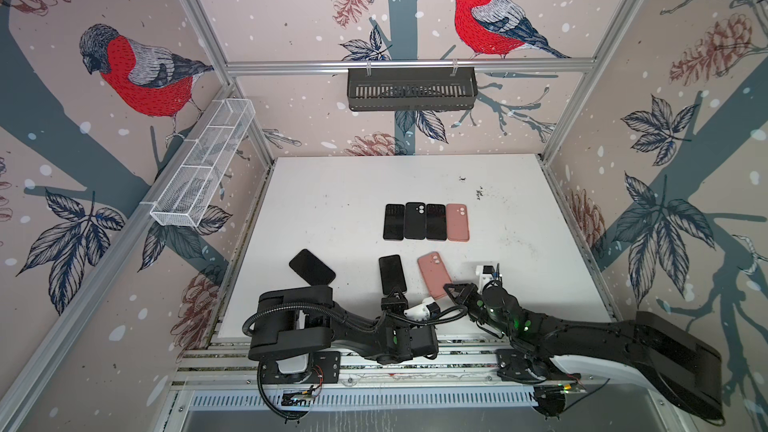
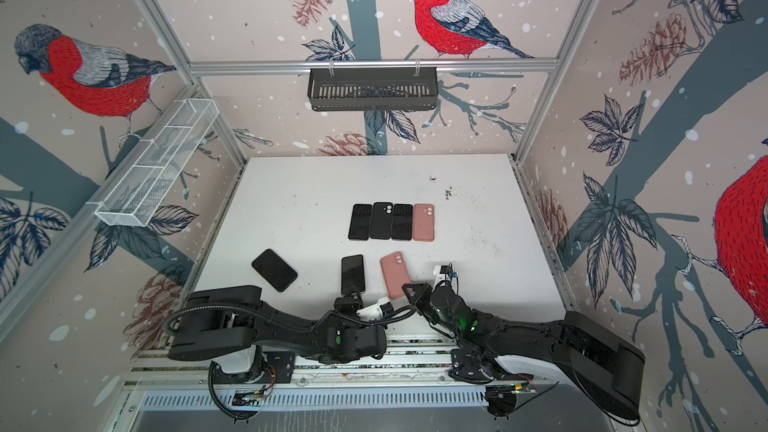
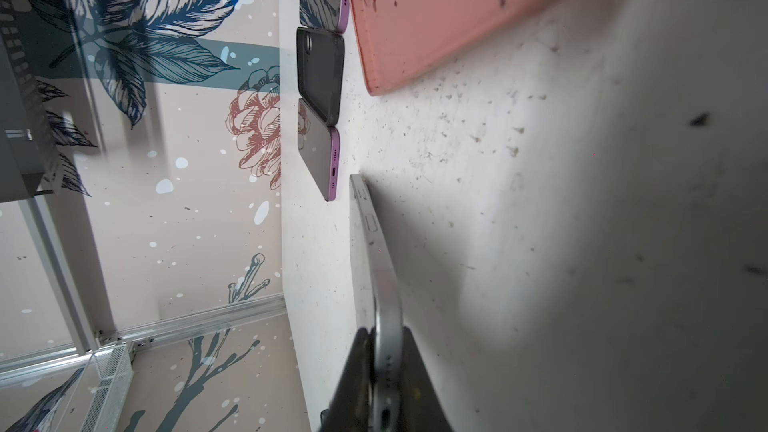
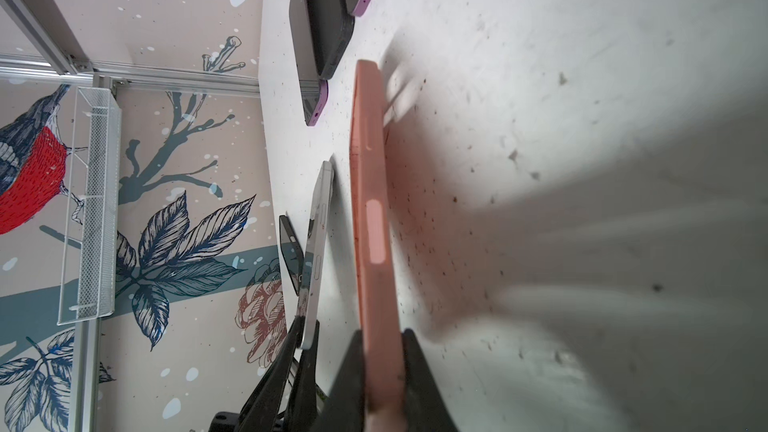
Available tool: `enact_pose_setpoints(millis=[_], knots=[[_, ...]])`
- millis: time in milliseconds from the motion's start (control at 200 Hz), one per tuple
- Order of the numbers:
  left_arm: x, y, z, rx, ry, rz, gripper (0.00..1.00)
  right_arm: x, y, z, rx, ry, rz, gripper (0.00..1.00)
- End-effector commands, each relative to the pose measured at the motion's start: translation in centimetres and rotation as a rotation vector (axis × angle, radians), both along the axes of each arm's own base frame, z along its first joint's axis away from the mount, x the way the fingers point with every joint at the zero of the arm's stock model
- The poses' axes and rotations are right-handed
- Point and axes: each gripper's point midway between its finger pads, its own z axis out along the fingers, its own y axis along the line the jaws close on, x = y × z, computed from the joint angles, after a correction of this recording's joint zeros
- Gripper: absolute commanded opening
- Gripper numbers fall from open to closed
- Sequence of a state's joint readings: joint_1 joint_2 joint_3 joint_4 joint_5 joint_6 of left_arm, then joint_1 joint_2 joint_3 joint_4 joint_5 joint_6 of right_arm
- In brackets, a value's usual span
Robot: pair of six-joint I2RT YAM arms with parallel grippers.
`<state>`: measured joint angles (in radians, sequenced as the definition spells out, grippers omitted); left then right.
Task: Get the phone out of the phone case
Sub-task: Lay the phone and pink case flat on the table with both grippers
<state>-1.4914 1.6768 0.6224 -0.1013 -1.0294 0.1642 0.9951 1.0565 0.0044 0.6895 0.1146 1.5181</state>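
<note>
Left wrist view, left pincer [image 3: 387, 331] astride phone [image 3: 388, 288], right pincer [image 4: 383, 332] astride pink case [image 4: 370, 201], grips unclear

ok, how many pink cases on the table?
2. The far pink case ends the back row on the right; the near pink case lies in front, its end in the right pincer. None seem hidden.

Phone [image 3: 376, 268] in left hand [image 3: 386, 332] — pink case [image 3: 436, 14] beyond

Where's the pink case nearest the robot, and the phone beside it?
pink case [image 1: 433, 275]: in a top view, middle of its back.
phone [image 1: 392, 274]: in a top view, middle of its dark screen.
</note>
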Motion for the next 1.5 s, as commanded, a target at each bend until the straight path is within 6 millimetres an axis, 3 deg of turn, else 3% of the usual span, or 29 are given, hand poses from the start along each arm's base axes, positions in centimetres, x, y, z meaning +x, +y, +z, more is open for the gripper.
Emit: enact_pose_setpoints(millis=[0,60,110,215,295,355,370,390,430,745,996,1051,1116,1256,1356,1496], knots=[[-0.5,0.0,-0.6,-0.014,0.045,0.003,0.36,0.4,0.8,1.3,0.044,-0.033,-0.012,0.42],[-0.6,0.0,-0.5,-0.023,0.052,0.004,0.53,0.4,1.0,1.2,0.036,-0.032,-0.007,0.54],[-0.7,0.0,-0.5,-0.025,0.061,0.002,0.77,0.3,1.2,1.1,0.033,-0.028,-0.001,0.61],[-0.8,-0.1,-0.3,-0.032,0.062,0.004,0.80,-0.1,1.4,0.8,0.035,-0.015,0.025,0.72],[-1.1,-0.3,0.0,-0.050,0.074,0.011,0.81,-0.7,2.0,0.9,0.031,-0.019,0.076,0.87],[-1.3,-0.4,0.3,-0.069,0.091,0.012,0.81,-1.1,2.2,0.9,0.018,-0.021,0.105,0.92],[-1.4,-0.4,0.4,-0.073,0.091,0.010,0.94,-1.2,2.3,1.0,0.017,-0.022,0.111,0.93],[-1.5,-0.5,0.6,-0.081,0.093,0.007,0.97,-1.3,2.3,0.9,0.014,-0.021,0.115,0.95],[-1.6,-0.6,0.9,-0.096,0.100,0.007,0.97,-1.6,2.3,0.9,0.008,-0.018,0.129,0.99],[-3.5,-2.5,5.0,-0.260,0.138,-0.011,0.98,-3.5,1.7,1.7,-0.061,-0.057,0.223,1.00],[-3.9,-3.8,8.7,-0.569,0.217,0.102,0.97,-3.8,0.4,1.4,-0.082,-0.097,0.216,1.00],[-3.0,-3.1,9.7,-0.675,0.218,0.192,0.97,-3.5,0.1,1.5,-0.103,-0.119,0.210,1.00],[-1.1,-0.5,10.3,-0.818,0.240,0.407,0.97,-3.1,-0.1,1.6,-0.145,-0.147,0.211,1.00],[0.0,4.3,7.8,-1.043,0.354,0.725,0.93,-2.0,-0.8,1.5,-0.275,-0.199,0.210,0.97],[0.5,8.3,5.8,-1.105,0.346,0.914,0.87,-1.2,-0.8,1.5,-0.353,-0.219,0.231,0.86],[1.3,10.1,4.3,-1.146,0.355,0.999,0.74,-0.2,-0.6,0.8,-0.467,-0.232,0.267,0.68]])
